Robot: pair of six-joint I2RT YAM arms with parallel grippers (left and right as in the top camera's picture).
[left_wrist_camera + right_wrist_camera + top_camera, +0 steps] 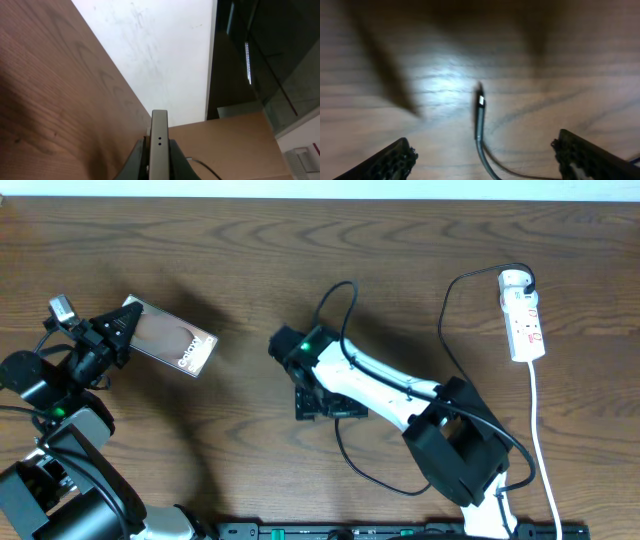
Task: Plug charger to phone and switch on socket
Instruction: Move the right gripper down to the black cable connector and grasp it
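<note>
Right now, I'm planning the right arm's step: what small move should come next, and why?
Probably lower the right gripper and close it on the charger just behind its plug tip: the jaws stand open with the tip lying loose on the table between them, and the left gripper holds the phone.

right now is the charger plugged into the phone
Out: the charger lies loose under the open right tool, apart from the phone.

White right arm (375, 383), black joints (460, 445), ribbed black fingers (395, 160)
</note>
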